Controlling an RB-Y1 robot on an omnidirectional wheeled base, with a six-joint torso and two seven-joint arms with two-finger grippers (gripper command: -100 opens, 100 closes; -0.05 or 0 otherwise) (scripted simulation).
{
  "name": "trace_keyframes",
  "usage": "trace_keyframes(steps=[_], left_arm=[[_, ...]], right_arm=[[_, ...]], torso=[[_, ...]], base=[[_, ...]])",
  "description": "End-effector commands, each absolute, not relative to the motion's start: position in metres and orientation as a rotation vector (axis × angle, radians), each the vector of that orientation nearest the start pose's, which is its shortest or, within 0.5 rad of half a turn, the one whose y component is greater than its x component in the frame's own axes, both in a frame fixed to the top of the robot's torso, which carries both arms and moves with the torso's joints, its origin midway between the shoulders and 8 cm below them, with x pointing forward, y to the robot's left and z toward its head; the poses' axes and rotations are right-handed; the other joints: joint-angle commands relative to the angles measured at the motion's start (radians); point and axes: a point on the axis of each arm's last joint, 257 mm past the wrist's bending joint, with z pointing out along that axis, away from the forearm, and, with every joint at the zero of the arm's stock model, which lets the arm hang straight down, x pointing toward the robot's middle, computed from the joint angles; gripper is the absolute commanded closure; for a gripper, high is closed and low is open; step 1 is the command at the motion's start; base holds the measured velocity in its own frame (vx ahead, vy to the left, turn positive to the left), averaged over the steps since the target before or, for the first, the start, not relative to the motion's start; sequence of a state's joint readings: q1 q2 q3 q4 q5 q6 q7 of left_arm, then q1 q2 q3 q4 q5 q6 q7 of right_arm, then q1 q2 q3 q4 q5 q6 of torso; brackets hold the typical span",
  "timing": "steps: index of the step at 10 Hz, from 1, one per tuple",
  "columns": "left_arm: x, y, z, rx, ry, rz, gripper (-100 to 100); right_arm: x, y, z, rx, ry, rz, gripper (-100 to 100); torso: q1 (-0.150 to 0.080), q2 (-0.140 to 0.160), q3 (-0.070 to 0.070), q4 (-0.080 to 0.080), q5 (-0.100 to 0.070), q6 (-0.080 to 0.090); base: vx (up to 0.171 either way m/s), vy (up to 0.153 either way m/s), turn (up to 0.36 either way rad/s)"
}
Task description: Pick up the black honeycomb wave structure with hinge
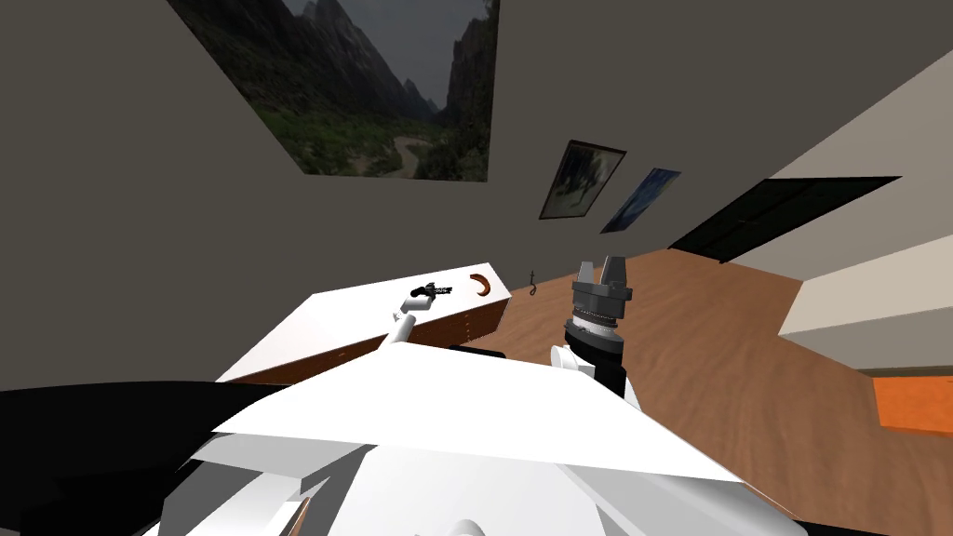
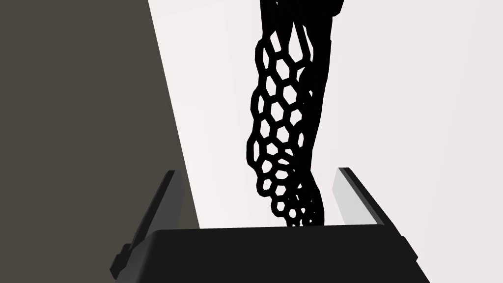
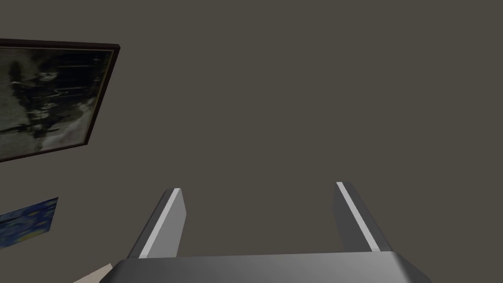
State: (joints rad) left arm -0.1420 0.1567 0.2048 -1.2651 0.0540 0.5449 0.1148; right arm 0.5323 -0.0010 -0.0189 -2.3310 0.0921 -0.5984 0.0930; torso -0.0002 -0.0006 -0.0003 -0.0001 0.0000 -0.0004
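White and flat, the surface (image 1: 326,321) with brown drawer fronts runs along a grey wall (image 1: 112,233), and the left arm reaches across it. Seen from the wrist, the left pincer (image 2: 258,171) stands open low over the top. The black honeycomb (image 2: 282,123) lies on the surface between its two fingers (image 2: 351,194), touched by neither. Its near end reaches the pincer's dark body, and from there the mesh of hexagons runs away over the white top in a wavy band, with a solid black part along one side and at the far end. One finger shows against the wall beyond the surface's edge. From the head, the honeycomb (image 1: 436,290) is small, just beyond the left pincer (image 1: 417,298), toward the far end of the surface. A brown crescent (image 1: 480,284) lies apart from it, closer to the end corner. The right pincer (image 1: 602,272) is raised, fingers upward, over the wooden floor (image 1: 744,372) beside the surface's end, and its wrist view shows it open (image 3: 260,186). Farther off, pictures (image 1: 582,179) hang on the wall, and a black area (image 1: 782,209) fills a doorway.
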Motion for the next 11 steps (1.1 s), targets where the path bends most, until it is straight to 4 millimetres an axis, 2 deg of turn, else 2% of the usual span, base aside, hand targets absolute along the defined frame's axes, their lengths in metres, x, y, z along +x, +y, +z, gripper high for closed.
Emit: trace_keyframes(steps=[1, 5, 6, 7, 11], left_arm=[[0.507, 0.375, -0.416, -1.878, 1.415, -0.691, -100], [0.509, 0.394, -0.424, -1.904, 1.368, -0.672, -100], [0.508, 0.391, -0.424, -1.899, 1.378, -0.674, -100], [0.509, 0.391, -0.424, -1.899, 1.375, -0.675, 100], [0.508, 0.391, -0.425, -1.902, 1.376, -0.673, 100]], right_arm=[[0.315, -0.269, 0.053, 0.464, 0.605, 1.155, 0], [0.315, -0.269, 0.053, 0.464, 0.605, 1.155, 0], [0.315, -0.269, 0.053, 0.464, 0.605, 1.155, 0], [0.315, -0.269, 0.053, 0.464, 0.605, 1.155, 0], [0.315, -0.269, 0.053, 0.464, 0.605, 1.155, 0]], torso=[[0.0, 0.0, 0.0, 0.0, 0.0, 0.0], [0.001, 0.001, 0.001, 0.0, 0.0, 0.0], [0.001, 0.001, 0.001, 0.0, 0.0, 0.0], [0.0, 0.001, 0.0, 0.0, 0.0, -0.001], [-0.001, 0.001, 0.001, 0.001, 0.0, -0.001]], base=[[-0.014, 0.016, -0.117], [-0.016, 0.019, -0.105], [-0.007, 0.011, -0.036], [0.0, 0.0, 0.0], [0.0, 0.0, 0.0]])
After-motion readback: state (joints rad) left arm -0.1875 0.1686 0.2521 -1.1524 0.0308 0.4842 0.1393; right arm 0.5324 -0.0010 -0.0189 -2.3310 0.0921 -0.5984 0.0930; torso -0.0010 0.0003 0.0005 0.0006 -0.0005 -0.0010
